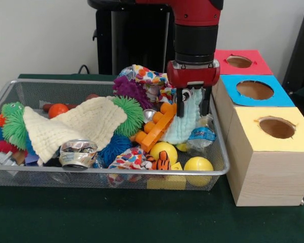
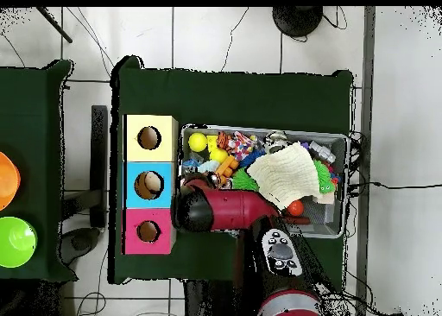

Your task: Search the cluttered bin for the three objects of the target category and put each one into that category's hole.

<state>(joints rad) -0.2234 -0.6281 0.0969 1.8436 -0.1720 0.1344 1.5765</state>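
The wire mesh bin [image 1: 91, 173] is full of toys and cloths; it also shows in the overhead view [image 2: 259, 129]. One clear crumpled bottle [image 1: 201, 135] with a blue label lies at the bin's right end, next to a pale blue cloth [image 1: 187, 121]. No other bottle shows. My gripper [image 1: 193, 109] hangs open just above the bottle, its black fingers [image 1: 180, 104] apart on either side of the cloth's top. The blue-topped box's hole [image 1: 255, 90] is to the right of the bin, and shows in the overhead view [image 2: 148, 185]. In the overhead view my arm [image 2: 216, 209] hides the gripper.
A red-topped box [image 1: 243, 68] and a yellow-topped box [image 1: 273, 144] flank the blue one. In the bin lie a crushed silver can [image 1: 77, 153], a cream cloth [image 1: 76, 126], yellow balls [image 1: 163, 151], an orange toy [image 1: 157, 129] and a green spiky ball [image 1: 131, 114].
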